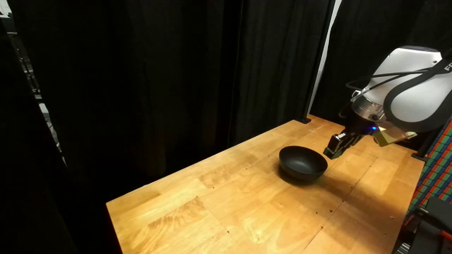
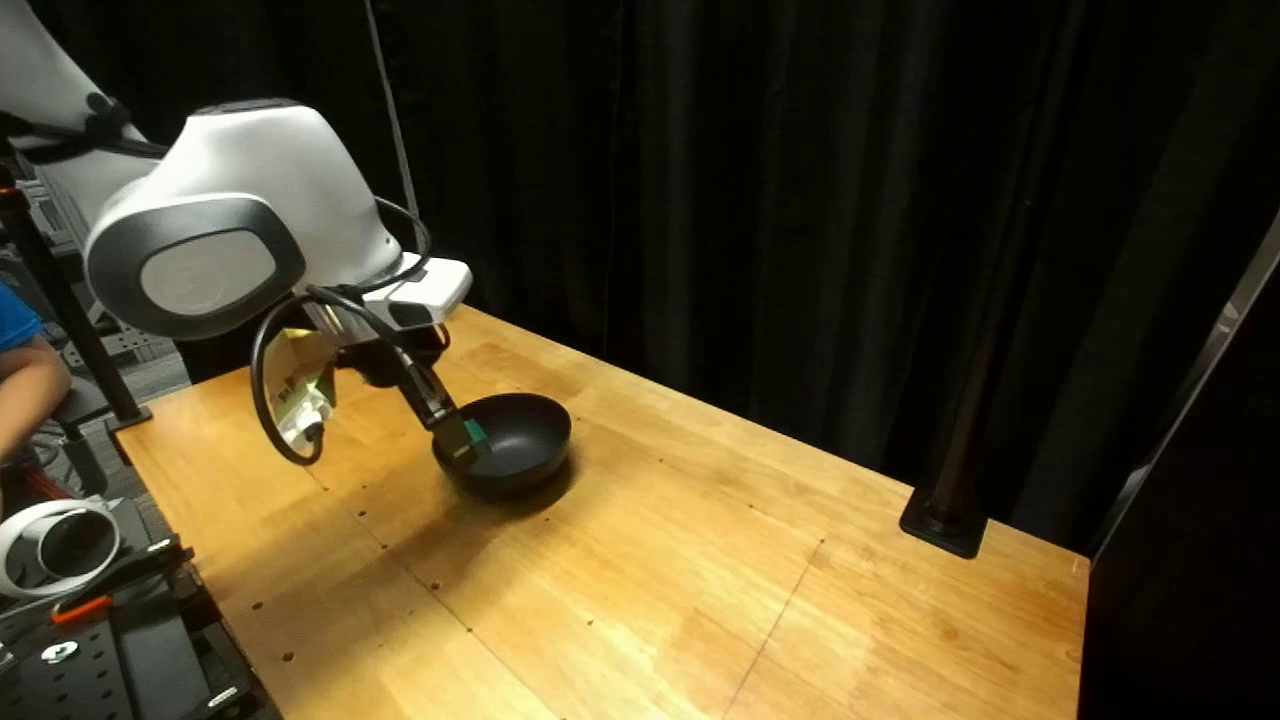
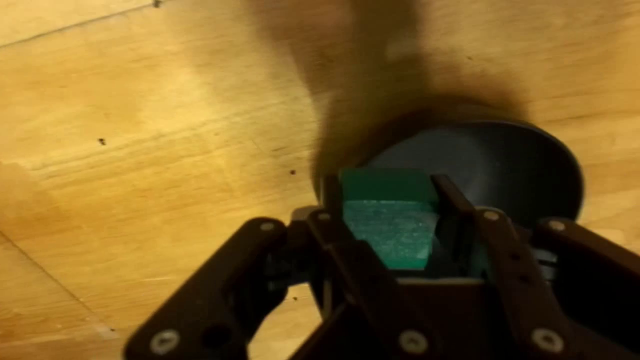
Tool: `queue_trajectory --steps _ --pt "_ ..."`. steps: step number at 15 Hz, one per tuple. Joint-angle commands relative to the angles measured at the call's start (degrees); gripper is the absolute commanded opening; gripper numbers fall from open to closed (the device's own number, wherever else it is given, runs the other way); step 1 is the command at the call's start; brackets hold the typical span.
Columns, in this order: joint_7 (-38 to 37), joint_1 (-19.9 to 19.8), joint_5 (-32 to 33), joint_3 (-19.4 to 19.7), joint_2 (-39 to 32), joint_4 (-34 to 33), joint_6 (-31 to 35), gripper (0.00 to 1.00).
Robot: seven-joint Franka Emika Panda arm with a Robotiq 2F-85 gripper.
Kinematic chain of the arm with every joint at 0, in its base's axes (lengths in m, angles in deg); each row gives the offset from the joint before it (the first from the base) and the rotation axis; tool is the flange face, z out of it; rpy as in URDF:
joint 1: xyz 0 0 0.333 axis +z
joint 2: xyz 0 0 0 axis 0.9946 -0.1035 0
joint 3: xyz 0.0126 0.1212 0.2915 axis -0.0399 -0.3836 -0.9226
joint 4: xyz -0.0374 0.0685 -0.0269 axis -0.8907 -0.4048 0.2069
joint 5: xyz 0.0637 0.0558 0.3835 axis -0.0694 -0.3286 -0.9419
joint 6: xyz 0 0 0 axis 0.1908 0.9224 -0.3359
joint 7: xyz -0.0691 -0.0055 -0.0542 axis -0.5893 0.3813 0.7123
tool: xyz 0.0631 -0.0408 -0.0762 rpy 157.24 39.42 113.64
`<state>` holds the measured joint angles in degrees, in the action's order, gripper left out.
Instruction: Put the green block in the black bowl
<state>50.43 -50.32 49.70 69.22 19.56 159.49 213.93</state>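
Note:
The black bowl [image 1: 300, 163] stands upright on the wooden table; it also shows in an exterior view [image 2: 530, 440] and in the wrist view [image 3: 530, 170]. No object shows in the visible part of its inside. My gripper [image 3: 387, 192] is shut on the green block [image 3: 390, 225], with a finger on each side of it. The block also shows at the fingertips in both exterior views [image 1: 331, 153] [image 2: 477, 436]. The gripper [image 1: 334, 148] is tilted and held above the table by the bowl's rim. In the wrist view the block overlaps the bowl's left edge.
The wooden table [image 1: 247, 197] has black curtains behind it. Black pole bases [image 2: 943, 525] [image 1: 303, 120] stand at its edges. A dark cart [image 2: 130, 640] with tools is beside the table. A person's arm [image 2: 35, 395] shows at the far left of an exterior view.

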Motion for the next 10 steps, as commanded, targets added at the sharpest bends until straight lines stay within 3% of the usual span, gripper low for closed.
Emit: queue_trajectory --steps 1,2,4,5,7,10 --pt "-3.3 -8.9 -2.5 -14.4 4.2 0.4 0.8 0.21" --pt "-4.5 -12.2 -3.2 -19.2 3.6 0.0 1.8 0.71" --pt "-5.8 -17.5 -2.3 -25.7 2.0 -0.6 4.1 0.79" --pt "-6.6 -12.9 -0.8 -20.5 1.8 -0.6 4.6 0.85" --pt "-6.9 -14.8 1.3 -20.3 2.2 -0.7 3.6 0.99" --pt "-6.7 -17.0 7.2 -16.5 4.4 0.2 -3.1 1.0"
